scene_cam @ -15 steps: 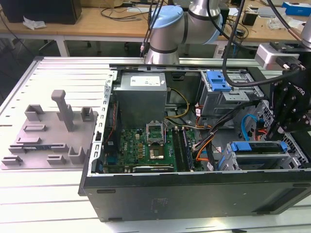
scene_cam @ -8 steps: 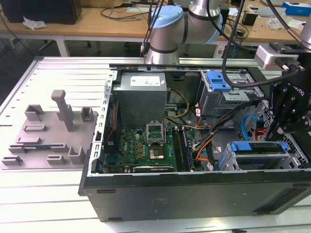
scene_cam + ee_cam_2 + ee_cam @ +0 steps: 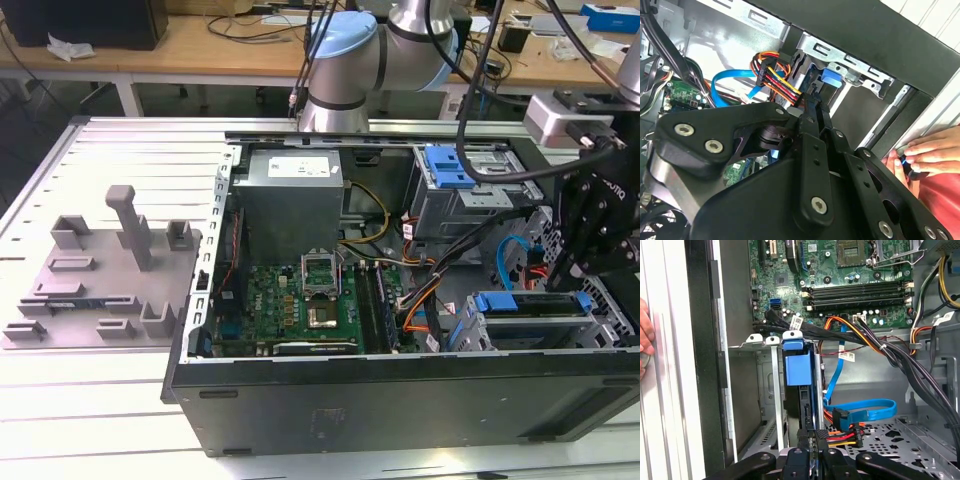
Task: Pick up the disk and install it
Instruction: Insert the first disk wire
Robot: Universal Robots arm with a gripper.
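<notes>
The disk (image 3: 530, 303), a grey drive framed by blue carrier rails, sits in the lower drive cage at the exterior view's right end of the open computer case (image 3: 400, 395). In the first wrist view the disk (image 3: 794, 367) stands on edge in the metal cage, its blue end uppermost in the picture. My gripper (image 3: 813, 438) is at the disk's near end with its black fingers close together, shut. Whether the tips touch the drive, I cannot tell. The second wrist view shows the gripper (image 3: 812, 102) pointing at the blue carrier (image 3: 831, 77).
A person's hands hold a small object away from the case. Blue data cable (image 3: 860, 407) and coloured power wires (image 3: 842, 437) lie close to the gripper. A grey fixture (image 3: 100, 270) with upright posts stands outside the case. An upper cage (image 3: 470, 190) carries a blue latch.
</notes>
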